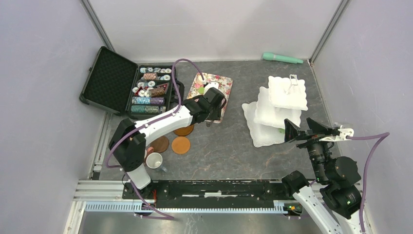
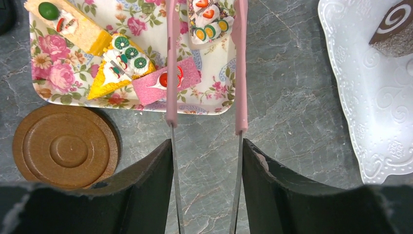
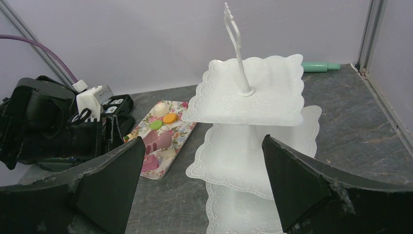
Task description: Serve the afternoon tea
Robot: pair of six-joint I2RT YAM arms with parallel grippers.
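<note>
My left gripper [image 2: 207, 146] is part closed on metal tongs with pink tips [image 2: 171, 73], held over the near edge of the floral tray [image 2: 204, 105]. The tongs are spread, with a heart-topped pastry [image 2: 207, 22] between their tips. A pink slice [image 2: 187, 78] and yellow slices [image 2: 114, 68] lie beside it. The white three-tier stand [image 1: 277, 109] is at the right, with a chocolate roll [image 2: 394, 29] on its bottom tier. Three brown saucers [image 1: 181, 145] and a white mug [image 1: 154, 160] sit near the left arm's base. My right gripper [image 3: 204, 185] is open, empty, facing the stand [image 3: 253, 92].
An open black case of poker chips [image 1: 146, 90] stands at the back left, beside the tray. A green cylinder [image 1: 282, 58] lies against the back wall. Pale lilac walls close in both sides.
</note>
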